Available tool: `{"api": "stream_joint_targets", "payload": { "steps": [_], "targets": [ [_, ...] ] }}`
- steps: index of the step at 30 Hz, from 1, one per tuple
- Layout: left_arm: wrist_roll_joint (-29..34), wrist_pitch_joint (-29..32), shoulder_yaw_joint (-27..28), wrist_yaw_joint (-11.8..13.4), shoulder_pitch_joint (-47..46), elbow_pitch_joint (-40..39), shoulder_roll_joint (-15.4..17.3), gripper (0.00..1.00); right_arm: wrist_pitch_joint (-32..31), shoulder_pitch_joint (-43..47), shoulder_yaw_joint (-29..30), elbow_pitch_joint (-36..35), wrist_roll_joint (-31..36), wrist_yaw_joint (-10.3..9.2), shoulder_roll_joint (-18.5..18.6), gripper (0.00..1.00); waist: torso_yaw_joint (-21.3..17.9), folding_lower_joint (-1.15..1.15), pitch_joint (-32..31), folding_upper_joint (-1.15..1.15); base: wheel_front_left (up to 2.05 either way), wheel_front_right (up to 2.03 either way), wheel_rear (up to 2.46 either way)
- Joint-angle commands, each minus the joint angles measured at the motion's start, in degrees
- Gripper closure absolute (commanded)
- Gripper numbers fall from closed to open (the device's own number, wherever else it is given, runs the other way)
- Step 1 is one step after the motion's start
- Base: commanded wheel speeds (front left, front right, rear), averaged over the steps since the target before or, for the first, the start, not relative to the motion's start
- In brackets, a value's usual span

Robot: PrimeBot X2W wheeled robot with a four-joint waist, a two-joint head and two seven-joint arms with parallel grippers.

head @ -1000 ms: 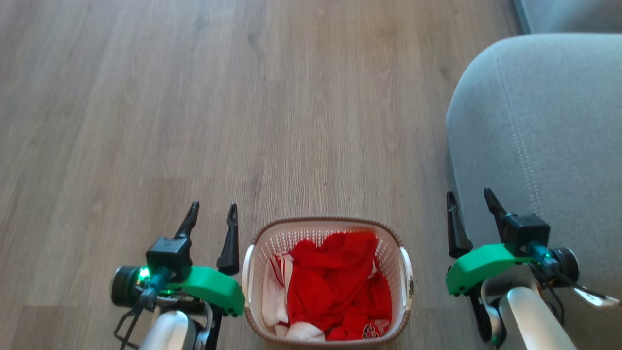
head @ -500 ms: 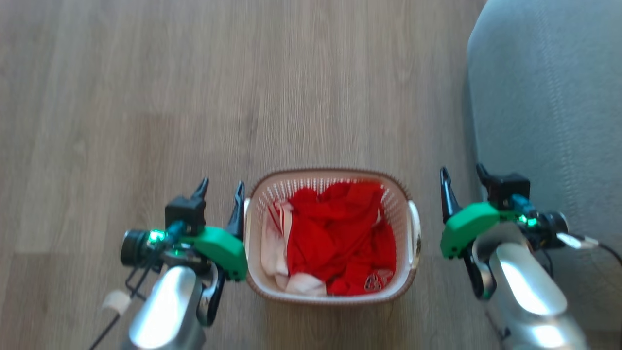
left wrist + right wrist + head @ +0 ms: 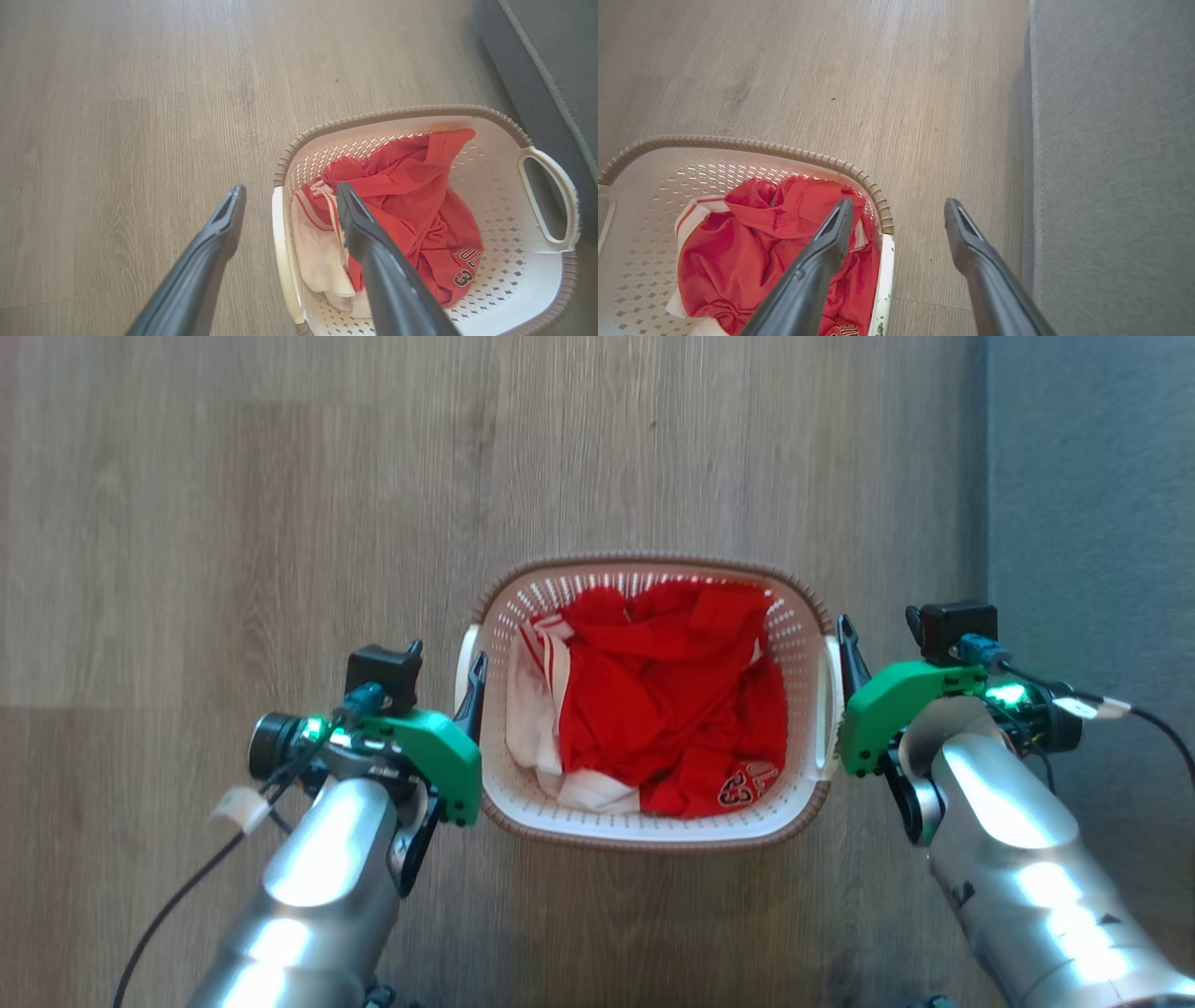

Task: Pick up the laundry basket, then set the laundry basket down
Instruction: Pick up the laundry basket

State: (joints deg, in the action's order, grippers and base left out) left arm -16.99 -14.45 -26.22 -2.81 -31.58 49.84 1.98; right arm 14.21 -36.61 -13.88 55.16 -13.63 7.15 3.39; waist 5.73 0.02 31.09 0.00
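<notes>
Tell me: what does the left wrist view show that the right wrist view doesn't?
Left wrist view adds the open left pincer, a finger either side of the laundry basket's near handle, plus the far handle's whole loop. Right wrist view adds the open right pincer bracketing that far handle. Both share the red and white clothes, wood floor and grey sofa.

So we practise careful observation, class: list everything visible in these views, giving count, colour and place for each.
laundry basket: one, white with brown rim, on the floor between the arms
clothes: one heap, red and white, inside the basket
floor: one, grey-brown wood planks, under the basket
upholstered furniture: one, grey, right of the basket
left gripper: one, green, dark jaws open, at the left handle
right gripper: one, green, dark jaws open, at the right handle
</notes>
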Motion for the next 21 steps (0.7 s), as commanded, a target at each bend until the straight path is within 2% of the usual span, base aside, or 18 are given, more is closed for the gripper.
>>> {"api": "stream_joint_targets", "payload": {
  "steps": [1, 10, 17, 21],
  "targets": [
    [-0.60, -0.55, 0.50, -0.17, -1.66, 0.61, 0.90, 0.00, 0.25, -0.39, -1.78, 0.50, -0.61, 0.34, -0.51, 0.00, 0.27, -0.02, 2.24, 0.00, 0.00, 0.00, 0.00],
    [-4.32, -0.55, -5.19, -0.98, -6.21, 6.46, 0.90, 0.00, -1.05, -4.01, -4.60, 7.57, -2.56, 0.34, -0.51, 0.00, 1.11, -0.02, 6.26, 0.00, 0.00, 0.00, 0.00],
    [-8.25, -0.55, -9.88, -0.76, -8.52, 9.23, 0.90, 0.00, -1.82, -6.00, -6.76, 9.72, -5.53, 0.34, -0.51, 0.00, 1.77, -0.02, 8.80, 0.00, 0.00, 0.00, 0.00],
    [-10.43, -0.55, -12.83, -1.53, -9.98, 11.25, 0.90, 0.00, -2.63, -7.01, -7.70, 10.75, -7.02, 0.34, -0.51, 0.00, 1.81, -0.02, 10.23, 0.00, 0.00, 0.00, 0.00]
  ]
}}
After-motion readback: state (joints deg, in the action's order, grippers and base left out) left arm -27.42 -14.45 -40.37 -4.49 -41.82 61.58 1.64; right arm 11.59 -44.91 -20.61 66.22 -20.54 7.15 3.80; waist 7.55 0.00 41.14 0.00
